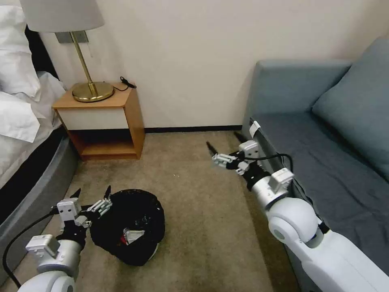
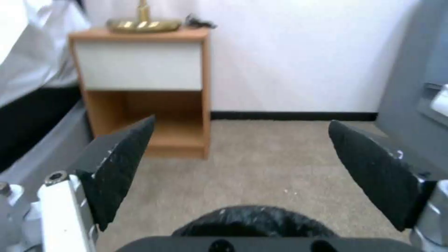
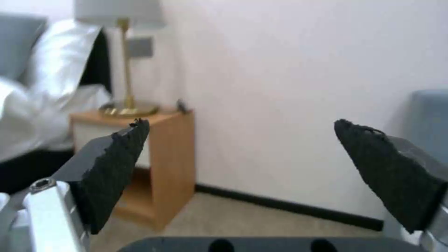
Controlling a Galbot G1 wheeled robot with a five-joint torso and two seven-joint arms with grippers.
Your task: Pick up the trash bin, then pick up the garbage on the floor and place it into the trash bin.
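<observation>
Left gripper [image 1: 92,192] spread wide, empty, hovering just beside the trash bin [image 1: 129,232] on the carpet [image 1: 194,202], right gripper [image 1: 225,142] spread wide, empty, raised beside the sofa [image 1: 324,134], no readable writing.

Trash bin [image 1: 133,227]: small, round, lined with a crinkled black plastic bag that drapes over the rim; a sliver of pale base shows at its lower right edge. It stands on the tan carpet floor, on the side toward the bed, well apart from the sofa. Mouth open, facing up. Inside lies one pale, folded litter piece [image 1: 132,235] with a reddish edge; type unclear. From the left wrist view, the bin's black rim [image 2: 254,218] shows low.
</observation>
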